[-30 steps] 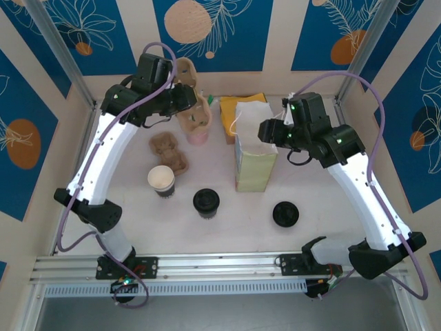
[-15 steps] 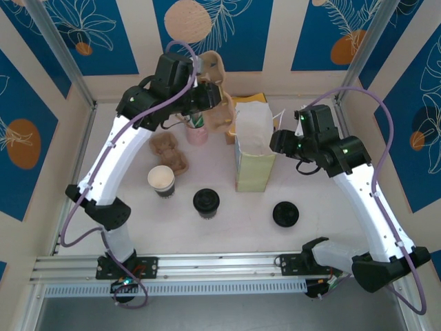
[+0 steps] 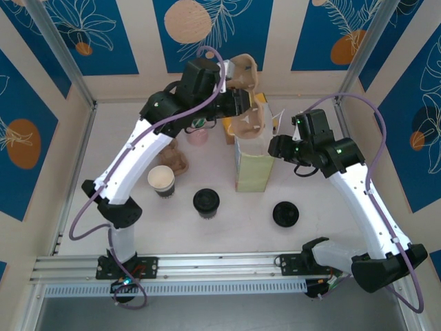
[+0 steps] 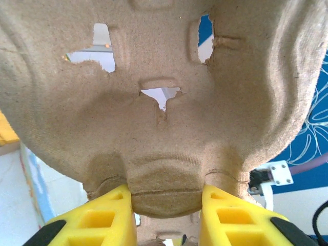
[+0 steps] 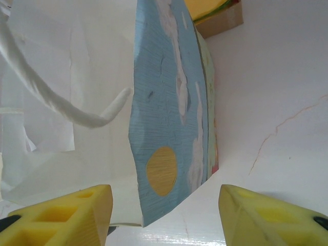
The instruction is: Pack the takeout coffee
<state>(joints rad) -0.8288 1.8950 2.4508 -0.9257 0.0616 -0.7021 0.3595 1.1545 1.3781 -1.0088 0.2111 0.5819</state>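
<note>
Since a second ago the left arm has swung to the right, away from the pink cup (image 3: 198,136) - now it holds a brown moulded-pulp cup carrier (image 3: 249,121) over the mouth of the tall pale-yellow paper bag (image 3: 255,172). The right arm has moved back a little to the bag's right side.

The left gripper (image 4: 166,205) is closed on the carrier's narrow middle, with a yellow finger (image 4: 110,215) pressed against each side. The pulp looks rough and fibrous, with ragged cut-out holes.

The right gripper (image 5: 166,215) stands about half open. The bag's upper corner lies between its fingers, but I see no contact. The inside of the bag is crumpled white paper with a twisted white handle (image 5: 51,102).

On the pale table (image 3: 234,227), a small white paper cup with a dark band (image 3: 161,181) stands open, left of the bag. A similar cup closed by a round black lid (image 3: 206,203) is nearer the front - and a loose round black plastic lid (image 3: 286,214) lies to the right.
</note>
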